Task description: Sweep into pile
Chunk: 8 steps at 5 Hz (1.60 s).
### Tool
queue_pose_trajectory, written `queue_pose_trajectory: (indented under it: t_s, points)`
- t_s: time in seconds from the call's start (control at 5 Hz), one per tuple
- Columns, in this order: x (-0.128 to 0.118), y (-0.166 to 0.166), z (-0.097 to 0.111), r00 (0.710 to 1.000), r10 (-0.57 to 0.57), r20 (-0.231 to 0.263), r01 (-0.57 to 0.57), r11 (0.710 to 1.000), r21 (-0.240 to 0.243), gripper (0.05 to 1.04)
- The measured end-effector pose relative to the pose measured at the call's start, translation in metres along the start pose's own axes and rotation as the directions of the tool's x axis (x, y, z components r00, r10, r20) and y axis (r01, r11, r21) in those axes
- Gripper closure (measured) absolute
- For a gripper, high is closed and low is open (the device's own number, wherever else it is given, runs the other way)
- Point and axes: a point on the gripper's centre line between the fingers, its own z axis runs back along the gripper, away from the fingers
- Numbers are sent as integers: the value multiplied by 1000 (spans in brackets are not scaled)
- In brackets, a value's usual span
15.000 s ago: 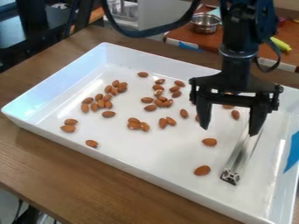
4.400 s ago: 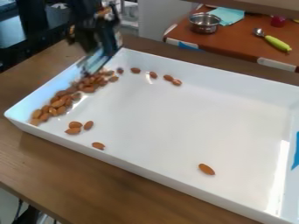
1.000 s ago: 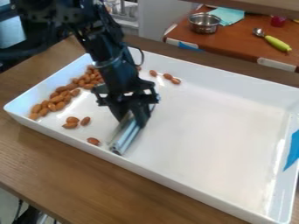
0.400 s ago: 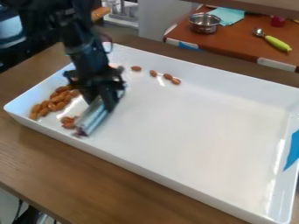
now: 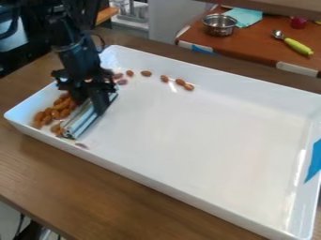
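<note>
Gripping a metal bar between its fingers, the end effector hangs over the left part of the white tray on the wooden desk, as I see it; the bar slants just beside the heaped almonds, while some loose almonds lie near the far wall

The top edge is cropping the arm at upper left; the gripper is obscuring some almonds. The right edge is cropping the tray.
</note>
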Motion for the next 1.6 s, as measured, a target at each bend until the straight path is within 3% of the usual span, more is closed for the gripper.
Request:
queue_pose_trajectory:
  t_s: [0.2,0.4,0.6,0.8,1.2,1.6]
  points:
    - [-1,-2,0,1000,21,-4,-21,1000,-17,701]
    - [1,-22,7,996,79,-50,-83,993,-78,701]
    - [22,-50,24,996,92,-19,-93,990,-110,701]
    - [30,-74,28,996,87,-9,-87,989,-119,701]
    - [47,-128,2,1000,26,-13,-28,994,-105,701]
    - [63,-145,-18,999,40,-14,-41,996,-84,701]
